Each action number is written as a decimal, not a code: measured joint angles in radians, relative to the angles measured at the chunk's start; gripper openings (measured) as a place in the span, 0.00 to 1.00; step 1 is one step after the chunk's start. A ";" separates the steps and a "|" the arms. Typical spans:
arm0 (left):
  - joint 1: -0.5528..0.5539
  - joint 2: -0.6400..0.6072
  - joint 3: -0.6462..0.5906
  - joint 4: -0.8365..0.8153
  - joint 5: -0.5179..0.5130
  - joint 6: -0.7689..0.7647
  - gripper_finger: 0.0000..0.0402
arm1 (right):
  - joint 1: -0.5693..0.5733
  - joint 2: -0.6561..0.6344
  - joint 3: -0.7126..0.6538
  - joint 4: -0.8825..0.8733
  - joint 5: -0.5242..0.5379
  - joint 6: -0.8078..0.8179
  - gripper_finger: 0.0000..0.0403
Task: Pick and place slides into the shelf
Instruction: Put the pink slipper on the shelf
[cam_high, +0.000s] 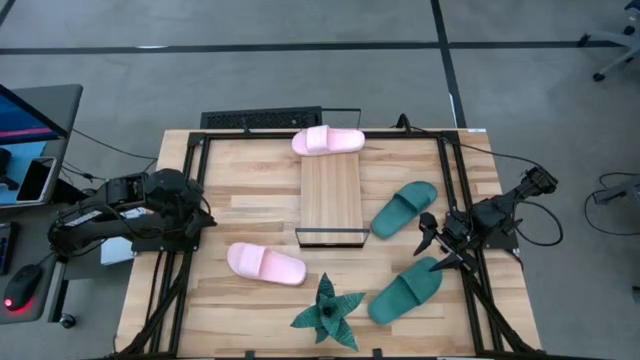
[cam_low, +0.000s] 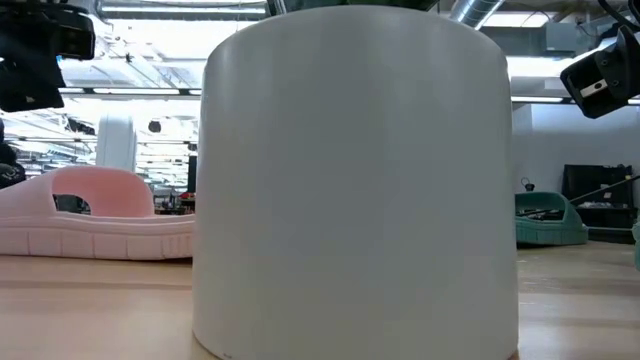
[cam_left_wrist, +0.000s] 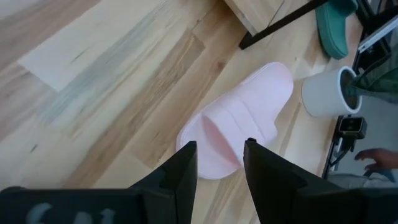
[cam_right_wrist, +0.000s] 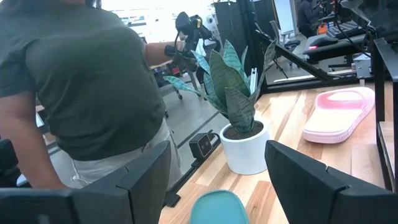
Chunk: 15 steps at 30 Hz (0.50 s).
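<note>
Hovering at the left edge of the wooden surface (cam_high: 250, 215), the left gripper (cam_left_wrist: 219, 163) points its dark fingers at a pale pink slide (cam_high: 265, 263) lying on the near-left part of the surface; its jaws are parted with a gap between them and hold nothing. The slide's toe end shows just past the fingertips in the left wrist view (cam_left_wrist: 239, 124).

The right gripper (cam_high: 432, 245) sits at the right edge, between the two teal slides, jaws spread wide and empty. One teal slide (cam_high: 404, 208) lies just right of the shelf (cam_high: 331, 192); the other teal slide (cam_high: 405, 289) lies nearer the front, its tip visible below the right gripper's fingers (cam_right_wrist: 219, 209).

The shelf, a light slatted board with a black frame, runs down the middle of the surface. The second pink slide (cam_high: 328, 140) lies across its far end, resting on it.

A spiky green plant (cam_high: 326, 311) in a white pot (cam_right_wrist: 245, 147) stands at the front edge, between the near pink slide and the near teal one. The pot fills most of the low view. A person in a dark green shirt (cam_right_wrist: 87, 74) stands beside the table.
</note>
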<state>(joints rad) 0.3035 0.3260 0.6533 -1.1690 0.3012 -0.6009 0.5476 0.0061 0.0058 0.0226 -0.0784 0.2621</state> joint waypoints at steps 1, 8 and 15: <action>0.000 0.000 0.000 0.000 0.000 -0.017 0.30 | 0.000 0.000 0.000 0.000 0.000 0.000 0.63; 0.000 0.000 -0.035 0.030 0.006 -0.102 0.30 | 0.000 0.000 0.000 0.000 0.000 0.000 0.63; 0.000 0.000 -0.105 0.142 0.073 -0.104 0.30 | 0.000 0.000 0.000 0.000 0.000 0.000 0.63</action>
<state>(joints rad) 0.3031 0.3264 0.5482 -1.0268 0.3738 -0.7047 0.5473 0.0063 0.0055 0.0224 -0.0784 0.2623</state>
